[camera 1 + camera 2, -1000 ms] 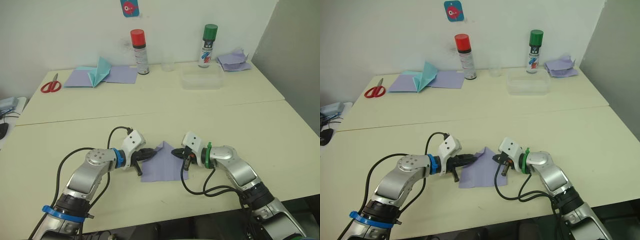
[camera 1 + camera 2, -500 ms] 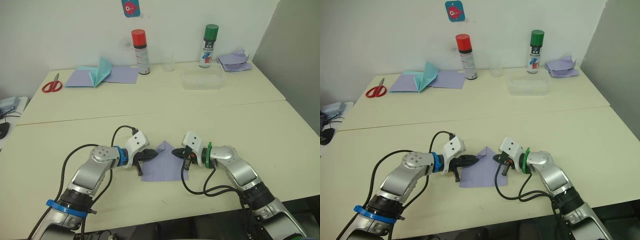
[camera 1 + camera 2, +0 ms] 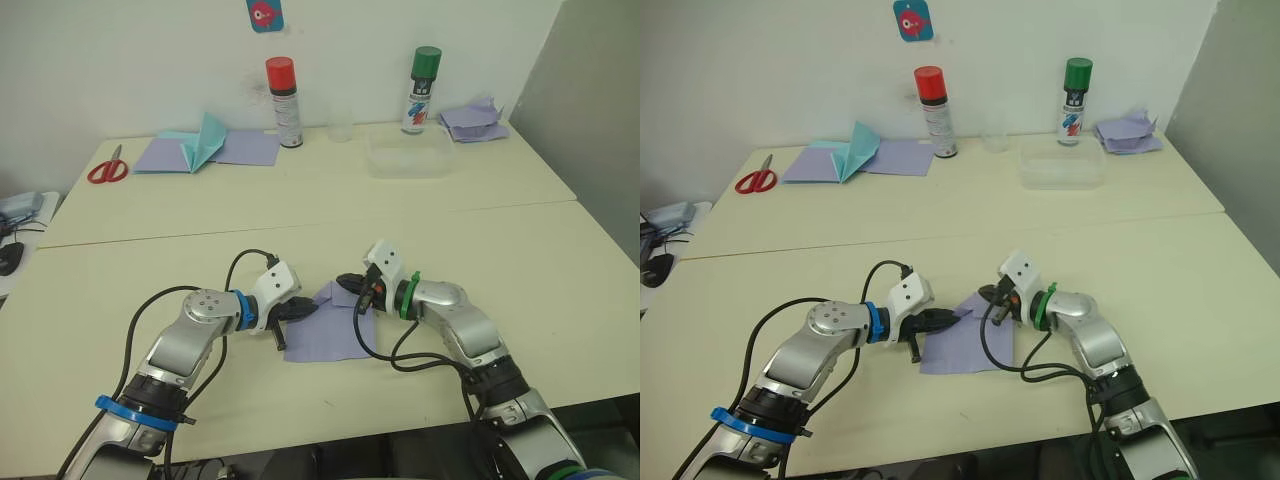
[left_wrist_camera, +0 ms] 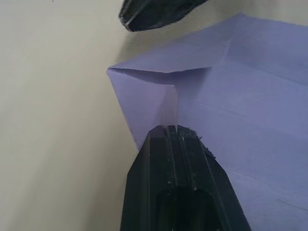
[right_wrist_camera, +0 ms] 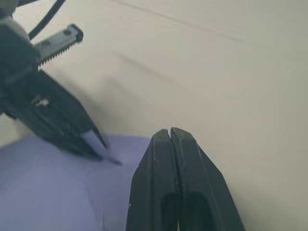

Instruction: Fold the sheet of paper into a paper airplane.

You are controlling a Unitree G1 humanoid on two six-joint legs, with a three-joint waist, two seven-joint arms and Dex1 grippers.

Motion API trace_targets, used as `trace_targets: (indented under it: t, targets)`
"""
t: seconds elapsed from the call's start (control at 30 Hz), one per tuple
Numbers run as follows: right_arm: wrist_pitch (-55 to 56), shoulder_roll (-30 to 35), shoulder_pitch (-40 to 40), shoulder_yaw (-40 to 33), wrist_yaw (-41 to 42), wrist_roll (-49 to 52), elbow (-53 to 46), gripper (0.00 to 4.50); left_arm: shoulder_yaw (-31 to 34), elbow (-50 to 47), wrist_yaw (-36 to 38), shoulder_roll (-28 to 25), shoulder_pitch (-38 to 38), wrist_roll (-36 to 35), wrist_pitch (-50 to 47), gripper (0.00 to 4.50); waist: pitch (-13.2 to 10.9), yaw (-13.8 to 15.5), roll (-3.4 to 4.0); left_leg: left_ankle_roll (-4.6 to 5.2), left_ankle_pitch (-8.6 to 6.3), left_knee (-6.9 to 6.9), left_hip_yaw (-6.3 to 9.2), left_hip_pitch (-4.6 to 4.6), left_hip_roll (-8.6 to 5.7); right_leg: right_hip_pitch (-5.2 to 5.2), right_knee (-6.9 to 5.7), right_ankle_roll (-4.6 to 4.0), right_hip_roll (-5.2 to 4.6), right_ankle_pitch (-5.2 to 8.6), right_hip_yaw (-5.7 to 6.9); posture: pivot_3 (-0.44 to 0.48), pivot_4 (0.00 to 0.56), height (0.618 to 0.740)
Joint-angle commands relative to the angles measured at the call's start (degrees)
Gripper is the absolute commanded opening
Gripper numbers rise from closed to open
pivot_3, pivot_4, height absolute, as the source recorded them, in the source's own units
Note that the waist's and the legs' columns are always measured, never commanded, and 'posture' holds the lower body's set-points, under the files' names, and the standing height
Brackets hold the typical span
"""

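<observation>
On the near table the sheet of paper (image 3: 325, 328) lies flat between both grippers. The left gripper (image 3: 305, 309), fingers pressed together, pinches its folded left corner. The right gripper (image 3: 345, 285), also closed and holding nothing, hovers at the sheet's far tip, having moved forward since a moment ago. The far spray cans' (image 3: 281, 102) labels are unreadable.

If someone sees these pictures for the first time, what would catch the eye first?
Probably the two grippers meeting over the sheet of paper at the near edge of the table: the left gripper shut on its folded corner, the right gripper shut beside its far tip. Next, the red-capped spray can and green-capped spray can by the wall.
</observation>
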State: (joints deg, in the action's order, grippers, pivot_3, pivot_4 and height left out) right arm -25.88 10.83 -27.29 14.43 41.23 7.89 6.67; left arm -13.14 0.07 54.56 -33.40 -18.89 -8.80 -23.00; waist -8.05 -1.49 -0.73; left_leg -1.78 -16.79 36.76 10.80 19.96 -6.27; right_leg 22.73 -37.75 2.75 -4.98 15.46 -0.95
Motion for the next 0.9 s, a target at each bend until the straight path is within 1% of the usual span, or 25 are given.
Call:
trace_targets:
  t: [0.03,0.17,0.4,0.73,0.9]
  targets:
    - [1.53,-0.57,-1.6,0.83,0.27,-0.42,1.81,0.0,-0.63,0.89,-0.41,-0.02,0.71,1.1,0.0,0.02,-0.01,0.0,0.01,0.0,0.0,0.0,0.0,0.0,0.0,0.0,0.0,0.0,0.0,0.0,0.0,0.0,0.15,0.74]
    - [2.96,-1.73,-3.93,1.64,0.32,-1.27,6.65,0.0,-0.67,1.19,-0.33,-0.09,0.78,1.13,0.14,0.02,-0.05,-0.01,0.08,0.0,0.0,0.0,-0.01,0.0,0.0,0.04,-0.02,0.0,0.01,0.0,-0.01,0.0,0.15,0.74]
    - [5.82,-3.4,-6.44,2.66,1.6,-2.49,12.29,0.0,-0.8,1.32,0.04,-0.61,0.62,1.32,0.4,0.02,-0.07,-0.02,0.12,-0.04,0.02,-0.01,-0.04,0.03,0.0,0.13,-0.05,-0.01,0.01,0.0,-0.03,0.0,0.15,0.74]
    - [7.36,-4.08,-7.67,4.38,1.81,-5.06,16.54,0.0,-0.64,0.8,-0.02,-1.29,1.63,1.52,1.01,0.02,-0.07,-0.13,0.13,-0.16,0.09,-0.01,-0.11,0.04,0.0,0.4,-0.14,-0.01,0.03,-0.01,-0.05,0.0,0.15,0.74]
    - [7.11,-3.55,-7.65,5.6,2.55,-6.49,17.55,0.0,-0.76,0.53,0.07,-1.6,2.16,2.12,3.51,0.02,-0.06,-0.16,0.14,-0.16,0.09,-0.01,-0.11,0.03,0.02,0.42,-0.17,-0.01,0.03,-0.01,-0.04,0.0,0.15,0.74]
